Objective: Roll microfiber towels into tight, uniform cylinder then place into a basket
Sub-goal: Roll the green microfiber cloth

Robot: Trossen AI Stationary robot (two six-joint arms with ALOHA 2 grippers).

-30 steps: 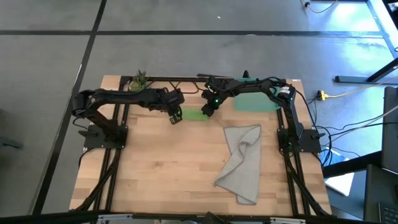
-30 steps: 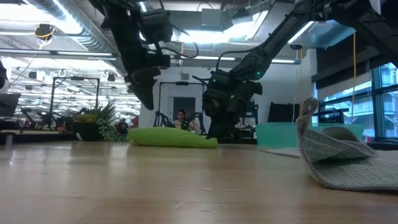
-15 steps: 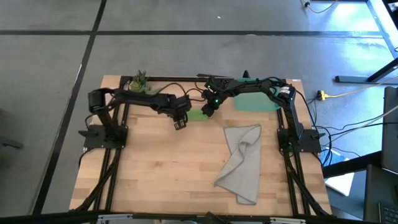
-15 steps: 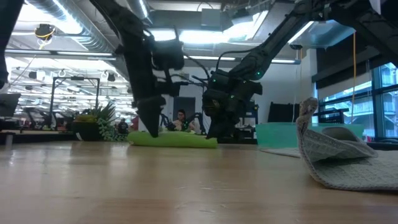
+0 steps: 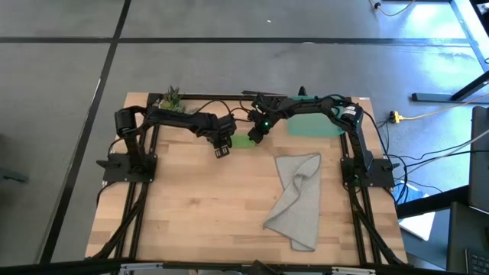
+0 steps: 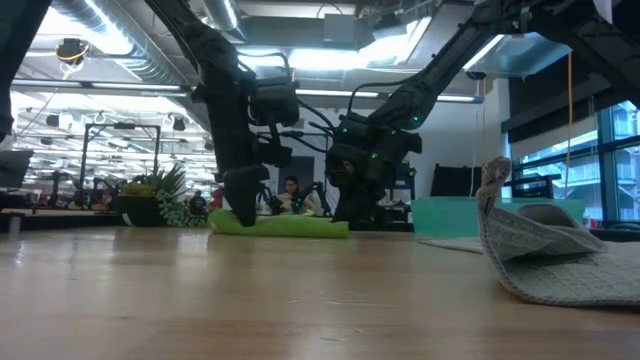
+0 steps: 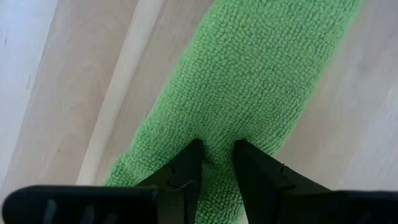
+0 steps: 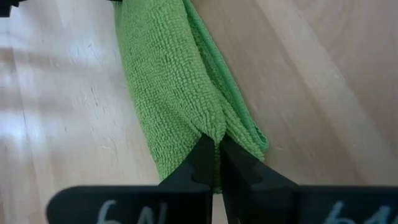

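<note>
At the far side of the table (image 5: 191,206), we have both grippers on the rolled lime green towel (image 5: 243,140), one at each end. Our left gripper (image 5: 221,149) stands over its left end, fingers (image 7: 186,163) pressed into the pile with a narrow gap between them, pinching a ridge of cloth. Our right gripper (image 5: 256,136) has its fingers (image 8: 202,158) nearly together on a fold at the opposite end. From table height the roll (image 6: 280,224) lies flat on the wood as a low, slightly flattened sausage.

The cloth looks light and soft, and we judge it has no stiffness of its own: lifted by one end it would sag and likely unwind. The looped surface should give the fingers good purchase, so slipping seems less of a worry than loosening. We reckon the safest hold is the one we have, both ends at once, pinching across several layers, not the outer flap alone.

The teal basket (image 5: 315,125) sits just beyond the right gripper, near the table's far right corner. The grey towel (image 5: 299,200) lies crumpled and unrolled well apart, toward the near right. A small potted plant (image 5: 171,99) stands at the far left edge.
</note>
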